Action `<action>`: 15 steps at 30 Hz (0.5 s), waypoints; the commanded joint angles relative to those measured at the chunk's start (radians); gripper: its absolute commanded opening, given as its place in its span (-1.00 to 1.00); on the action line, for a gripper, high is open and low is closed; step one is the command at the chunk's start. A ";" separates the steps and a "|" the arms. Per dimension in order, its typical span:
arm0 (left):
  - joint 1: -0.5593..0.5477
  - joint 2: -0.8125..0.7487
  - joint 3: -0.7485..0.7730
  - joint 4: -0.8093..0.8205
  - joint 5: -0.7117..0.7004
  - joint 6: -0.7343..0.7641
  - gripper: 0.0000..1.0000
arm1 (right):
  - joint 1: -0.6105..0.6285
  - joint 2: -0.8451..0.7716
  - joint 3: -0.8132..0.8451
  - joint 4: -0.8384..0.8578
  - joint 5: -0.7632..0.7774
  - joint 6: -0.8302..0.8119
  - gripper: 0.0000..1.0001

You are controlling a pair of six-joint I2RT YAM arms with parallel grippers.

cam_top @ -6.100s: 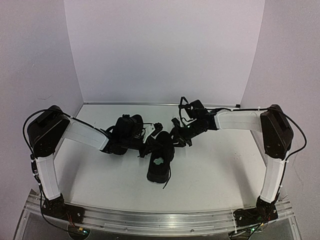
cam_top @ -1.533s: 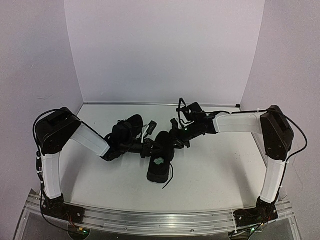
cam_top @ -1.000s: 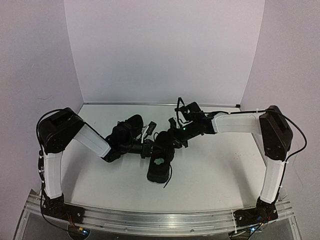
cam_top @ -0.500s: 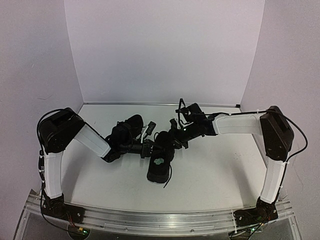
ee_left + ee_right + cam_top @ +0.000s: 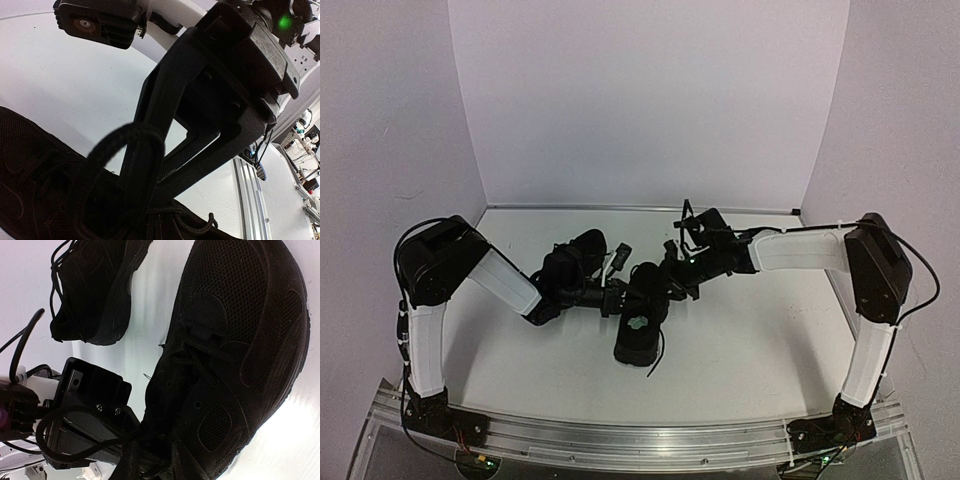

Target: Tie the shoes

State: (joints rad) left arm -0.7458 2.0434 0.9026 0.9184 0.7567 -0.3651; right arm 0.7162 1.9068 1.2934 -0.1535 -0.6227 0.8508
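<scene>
Black sneakers (image 5: 640, 338), upright, one lace (image 5: 114, 144) looped

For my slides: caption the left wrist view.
Right gripper at a looped black lace over the black sneaker.

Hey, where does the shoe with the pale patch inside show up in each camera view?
Top external: the shoe lies in the middle of the picture, pale patch showing.
Left wrist: lower left corner, only its black mesh upper.
Right wrist: it fills the right side; the second shoe is upper left.
Shared landmark: its raised lace loop, in both wrist views.
</scene>
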 commanded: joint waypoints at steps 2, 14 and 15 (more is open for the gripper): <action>0.011 -0.021 -0.003 0.037 -0.035 0.030 -1.00 | 0.027 -0.024 -0.016 -0.046 -0.032 0.016 -0.60; 0.011 -0.050 -0.021 0.016 -0.086 0.094 -1.00 | 0.028 -0.013 -0.021 -0.047 -0.059 0.028 -0.90; 0.011 -0.052 -0.024 0.015 -0.090 0.098 -1.00 | 0.028 -0.014 -0.023 -0.047 -0.059 0.029 -0.94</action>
State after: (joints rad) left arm -0.7460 2.0357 0.8885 0.9175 0.7401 -0.3085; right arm 0.7170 1.9068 1.2898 -0.1474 -0.6332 0.8735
